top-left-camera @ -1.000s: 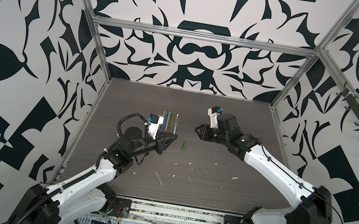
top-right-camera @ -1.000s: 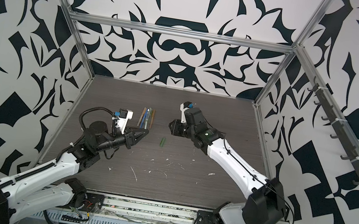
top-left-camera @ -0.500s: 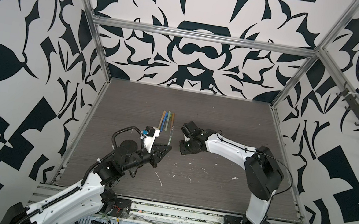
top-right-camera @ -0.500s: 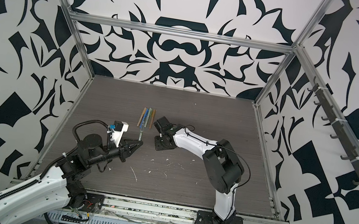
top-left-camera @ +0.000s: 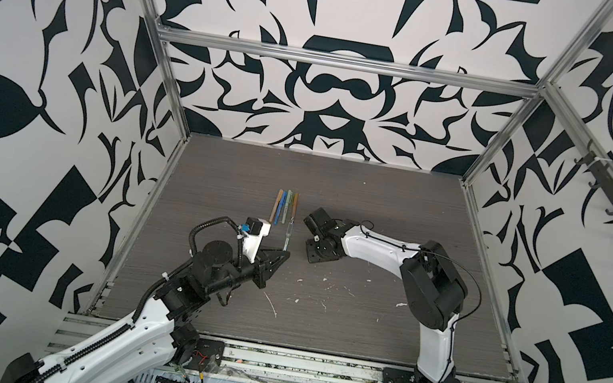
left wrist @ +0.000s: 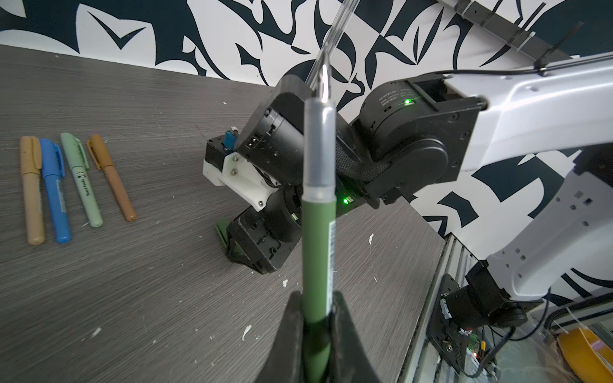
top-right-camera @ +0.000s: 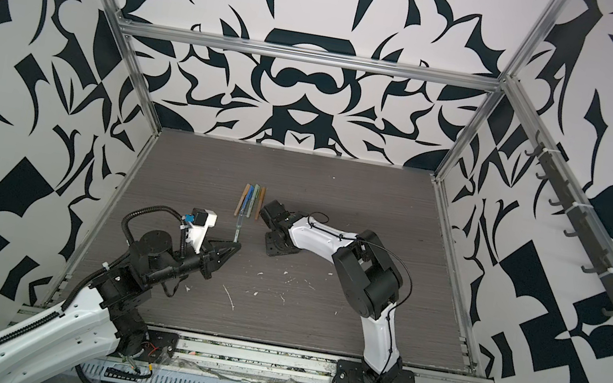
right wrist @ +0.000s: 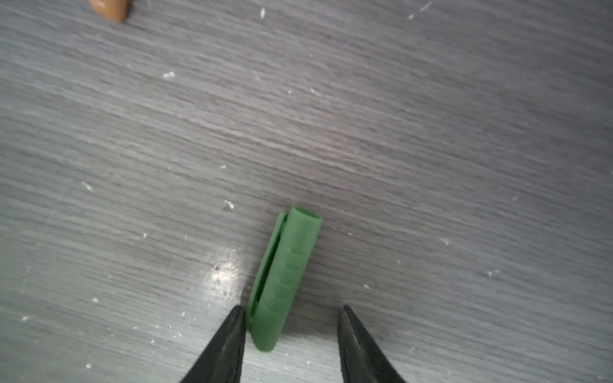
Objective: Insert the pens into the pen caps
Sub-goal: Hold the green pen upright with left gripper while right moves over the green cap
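Note:
My left gripper (left wrist: 318, 308) is shut on the dark green pen (left wrist: 317, 238), whose bare silvery tip points away from it. Both top views show this pen (top-left-camera: 287, 236) (top-right-camera: 238, 227) sticking out past the left gripper (top-left-camera: 285, 255) (top-right-camera: 237, 247). The dark green pen cap (right wrist: 285, 278) lies flat on the table. My right gripper (right wrist: 292, 311) is low over it and open, its jaws either side of the cap's closed end. One fingertip (right wrist: 239, 315) touches the cap and the other stands apart. The right gripper (top-left-camera: 317, 255) (top-right-camera: 278, 249) is right of the held pen.
Behind the grippers lie several capped pens in a row: tan (top-left-camera: 276, 205), blue (top-left-camera: 281, 205), pale green (top-left-camera: 287, 206) and ochre-brown (top-left-camera: 294, 205). White flecks and scratches mark the grey table (top-left-camera: 318, 312). Patterned walls with metal posts enclose the table.
My right arm came down from a raised pose to the table and its jaws widened around the green cap. The left gripper drew back towards the front with the pen still held.

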